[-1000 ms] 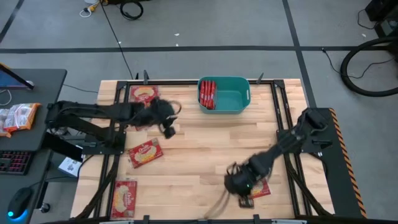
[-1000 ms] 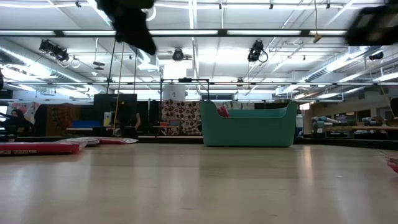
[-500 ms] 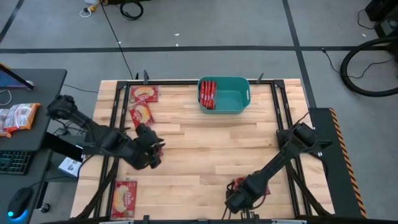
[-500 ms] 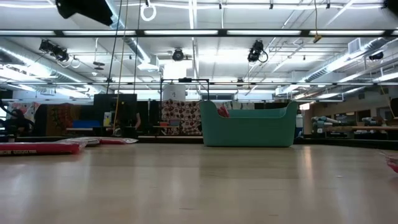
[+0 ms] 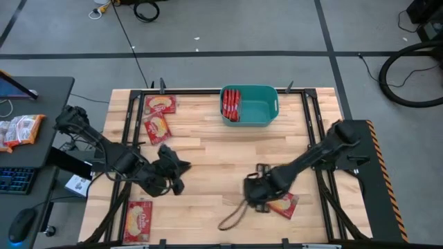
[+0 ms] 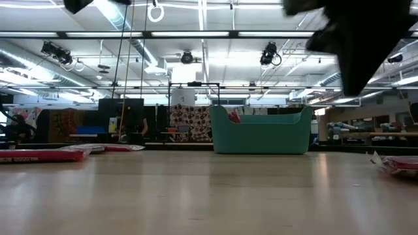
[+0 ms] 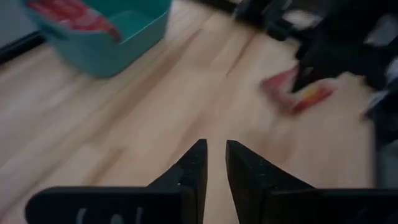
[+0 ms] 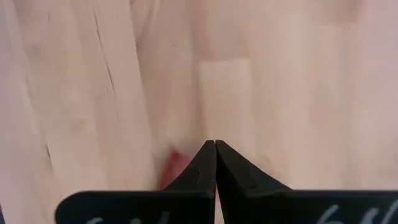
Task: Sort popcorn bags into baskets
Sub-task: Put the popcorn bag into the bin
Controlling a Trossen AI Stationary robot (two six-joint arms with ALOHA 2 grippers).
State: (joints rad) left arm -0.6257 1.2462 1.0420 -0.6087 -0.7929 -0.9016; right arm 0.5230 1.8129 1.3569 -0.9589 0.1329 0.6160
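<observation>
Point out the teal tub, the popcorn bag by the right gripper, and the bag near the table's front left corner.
teal tub [image 5: 265,111]: high view, bare floor inside.
popcorn bag by the right gripper [image 5: 285,205]: high view, exposed red face.
front-left popcorn bag [image 5: 139,220]: high view, cream centre panel.

Left end effector [image 7: 211,163] slightly parted; right end effector [image 8: 215,152] closed.

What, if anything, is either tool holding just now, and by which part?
Nothing visible: the left tool shows only bare table between its tips; the right tool is shut, empty, near a popcorn bag lying flat.
</observation>
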